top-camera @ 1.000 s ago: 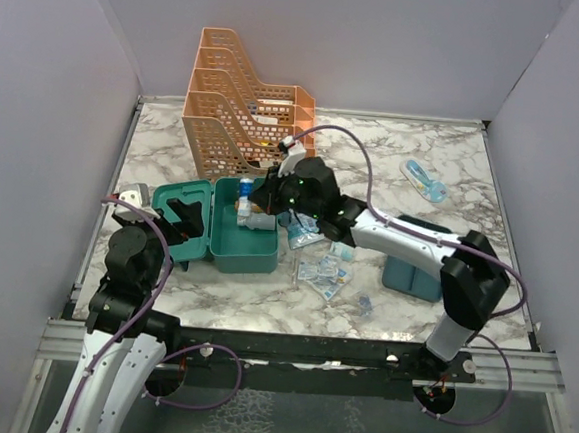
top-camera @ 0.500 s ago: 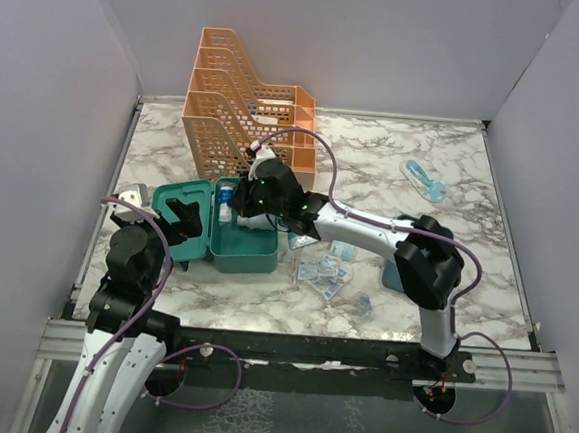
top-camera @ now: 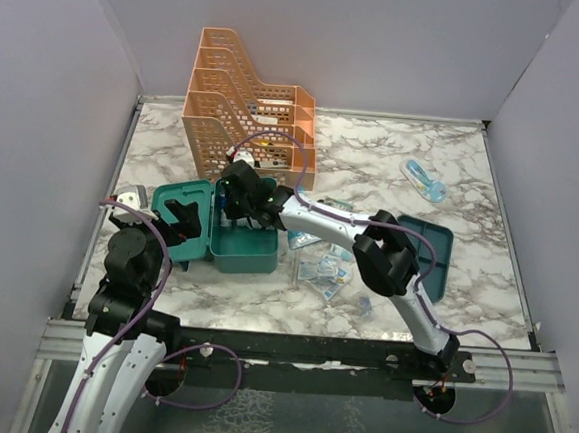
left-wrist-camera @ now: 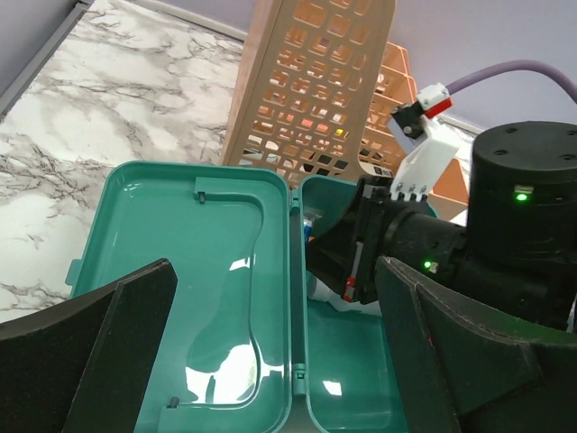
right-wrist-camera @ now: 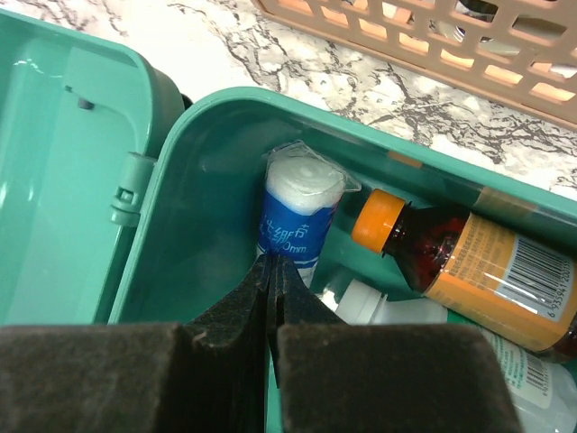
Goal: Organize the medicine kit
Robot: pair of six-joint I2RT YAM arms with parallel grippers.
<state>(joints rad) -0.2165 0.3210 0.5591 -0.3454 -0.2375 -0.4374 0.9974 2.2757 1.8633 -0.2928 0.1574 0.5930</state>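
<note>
Right end effector (right-wrist-camera: 270, 271) clenched, tips on the wrapper of the gauze roll (right-wrist-camera: 302, 212) standing in the far-left corner of the medicine kit (top-camera: 249, 261), which sits open left of centre on the tabletop (top-camera: 405, 155), just near of the orange rack (top-camera: 244, 93); can't tell if the film is pinched. Risk: closed tips could snag the film and tip the roll onto the brown bottle (right-wrist-camera: 469, 253) beside it, or drag it out on retreat. Right arm stretched leftward, wrist pitched down into the box; left end effector (left-wrist-camera: 270, 356) released wide, hovering over the lid (left-wrist-camera: 180, 271).
</note>
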